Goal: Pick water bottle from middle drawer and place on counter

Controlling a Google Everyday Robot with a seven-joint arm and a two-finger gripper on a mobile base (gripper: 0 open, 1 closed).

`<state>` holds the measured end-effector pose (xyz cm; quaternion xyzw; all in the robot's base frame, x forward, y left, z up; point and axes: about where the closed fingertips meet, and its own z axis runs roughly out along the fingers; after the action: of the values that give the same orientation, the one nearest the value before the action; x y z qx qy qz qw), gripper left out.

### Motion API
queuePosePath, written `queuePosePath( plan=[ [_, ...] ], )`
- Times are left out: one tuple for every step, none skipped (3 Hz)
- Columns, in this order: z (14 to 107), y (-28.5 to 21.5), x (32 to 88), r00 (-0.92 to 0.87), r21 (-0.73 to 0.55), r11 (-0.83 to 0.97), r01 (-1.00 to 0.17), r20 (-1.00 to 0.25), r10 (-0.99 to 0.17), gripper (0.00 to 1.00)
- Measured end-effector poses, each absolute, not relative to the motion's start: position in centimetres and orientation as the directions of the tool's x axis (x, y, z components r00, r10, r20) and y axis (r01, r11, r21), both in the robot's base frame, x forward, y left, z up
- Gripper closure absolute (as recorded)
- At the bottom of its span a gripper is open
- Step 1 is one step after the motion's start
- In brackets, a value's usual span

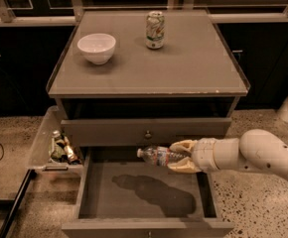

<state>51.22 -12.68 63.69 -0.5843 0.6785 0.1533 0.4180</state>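
Note:
My gripper [180, 155] reaches in from the right, shut on the water bottle [157, 155]. The clear bottle lies sideways in the fingers [182, 146], its pale cap pointing left. It hangs in the air above the open middle drawer [143, 188], near the drawer's back, level with the closed drawer front above. The drawer's floor is bare and carries the arm's shadow. The counter [193, 66] is the grey-brown cabinet top above, with a chipped front edge.
A white bowl [96, 47] stands at the counter's left and a green-and-white soda can [155, 29] at its back middle. A shallow pale side tray [44, 143] holding small coloured tubes [62, 148] sticks out at the cabinet's left. A closed drawer front with a round knob [147, 133] sits above the open drawer.

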Motion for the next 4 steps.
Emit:
queuePosePath(
  plan=[
    [70.2,-11.6,48.9,0.154,-0.375,0.199,-0.905,-0.727,-0.669,1.0],
    [78.4,-11.3,48.5,0.241,-0.458,0.155,-0.875,-0.69,-0.683,1.0],
    [87.0,-11.9,50.5,0.269,-0.514,0.17,-0.841,-0.669,-0.693,1.0],
    [93.5,-13.5,54.2,0.246,-0.524,0.258,-0.812,-0.707,-0.663,1.0]
  ],
)
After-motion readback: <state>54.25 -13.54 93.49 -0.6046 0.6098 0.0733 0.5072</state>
